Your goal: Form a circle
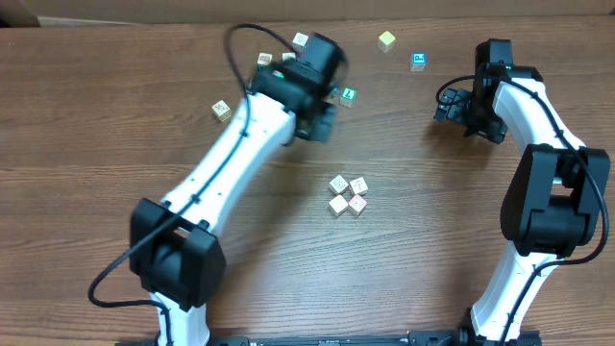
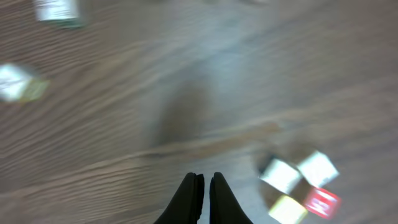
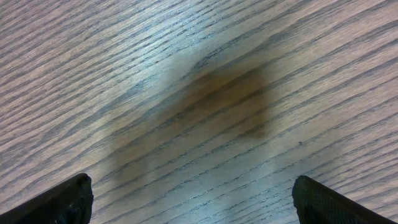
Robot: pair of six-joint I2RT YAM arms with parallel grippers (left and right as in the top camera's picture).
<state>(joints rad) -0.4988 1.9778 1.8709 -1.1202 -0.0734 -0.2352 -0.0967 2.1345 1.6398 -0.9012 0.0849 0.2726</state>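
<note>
Noted: circle cubes looked light, rigid; pinch flat sides; left tool closed, empty; right tool spread wide.

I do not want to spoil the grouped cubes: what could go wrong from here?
1. The shut left gripper hangs near the clump of four pale cubes, and its camera view is blurred. A fast sweep may scatter them.
2. In the overhead view, the same gripper is well above the height of the teal cube but, if lowered, could knock it away or drag it towards the clump.
</note>
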